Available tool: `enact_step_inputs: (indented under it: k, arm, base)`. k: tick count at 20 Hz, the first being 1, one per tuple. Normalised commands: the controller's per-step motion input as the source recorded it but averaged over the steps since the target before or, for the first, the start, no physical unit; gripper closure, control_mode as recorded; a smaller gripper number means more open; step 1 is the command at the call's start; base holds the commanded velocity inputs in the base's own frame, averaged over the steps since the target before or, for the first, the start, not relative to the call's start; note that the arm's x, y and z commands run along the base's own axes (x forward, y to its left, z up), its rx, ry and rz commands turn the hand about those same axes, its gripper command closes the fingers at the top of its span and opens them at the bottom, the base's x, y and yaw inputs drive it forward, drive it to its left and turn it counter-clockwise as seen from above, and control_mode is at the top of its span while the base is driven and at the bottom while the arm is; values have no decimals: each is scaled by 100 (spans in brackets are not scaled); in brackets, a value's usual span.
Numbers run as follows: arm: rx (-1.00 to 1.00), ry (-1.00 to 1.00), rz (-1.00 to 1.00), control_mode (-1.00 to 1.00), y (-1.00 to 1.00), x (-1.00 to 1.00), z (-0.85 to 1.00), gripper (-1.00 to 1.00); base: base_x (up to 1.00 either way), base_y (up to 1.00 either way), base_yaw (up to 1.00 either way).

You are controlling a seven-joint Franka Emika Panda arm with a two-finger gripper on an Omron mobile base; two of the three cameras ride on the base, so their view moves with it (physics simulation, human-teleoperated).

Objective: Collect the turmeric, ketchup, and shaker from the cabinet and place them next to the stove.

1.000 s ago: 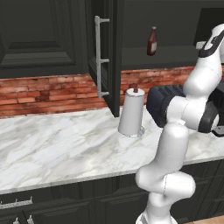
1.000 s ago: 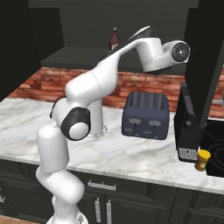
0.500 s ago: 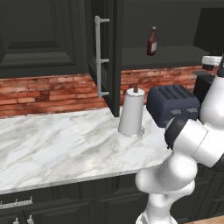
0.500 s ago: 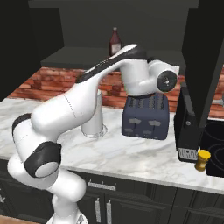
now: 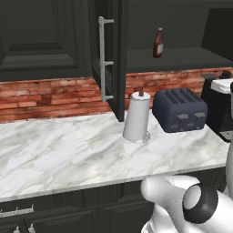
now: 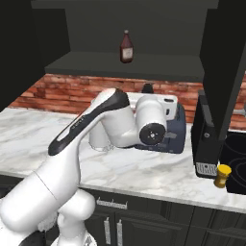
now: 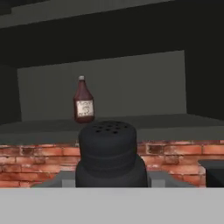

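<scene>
The dark grey shaker [image 7: 107, 151] sits upright between my fingers, close in front of the hand camera, with the gripper [image 7: 109, 178] shut on it. From the right base, its top [image 6: 148, 88] pokes up behind the white hand, above the toaster. From the left base, the hand and shaker top [image 5: 226, 73] show at the right edge. The ketchup [image 5: 158, 43] [image 6: 126, 46] [image 7: 83, 105] stands alone on the open cabinet's shelf [image 6: 120, 67]. The turmeric [image 6: 222, 175] stands on the counter beside the stove [image 6: 236, 166].
The cabinet door with its silver bar handle [image 5: 103, 59] swings out over the counter. A paper towel roll [image 5: 136, 116] and a dark toaster [image 5: 179, 109] stand on the marble top. A black appliance [image 6: 206, 141] sits between toaster and stove, under another open door [image 6: 226, 57].
The hand has drawn back out of the cabinet and now hangs at about shelf height in front of it, still holding the shaker. The arm's elbow has dropped toward the counter's front.
</scene>
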Motion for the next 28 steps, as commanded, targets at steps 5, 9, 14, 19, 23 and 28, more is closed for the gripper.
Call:
enact_step_inputs:
  k: [5,9,14,19,23,28]
  arm:
    - [-12,0,0,-100,-4,-95,-74,100]
    - [-14,2,0,-100,-26,-71,-94,100]
    - [-13,10,1,-100,-46,-37,-90,100]
    - [-2,8,2,-100,-73,-2,-52,100]
    - [0,7,1,-100,-82,0,-37,100]
    - [0,1,0,-100,-89,0,-24,100]
  base:
    - [0,0,0]
    - [0,0,0]
    - [0,0,0]
    - [0,0,0]
    - [0,0,0]
    - [0,0,0]
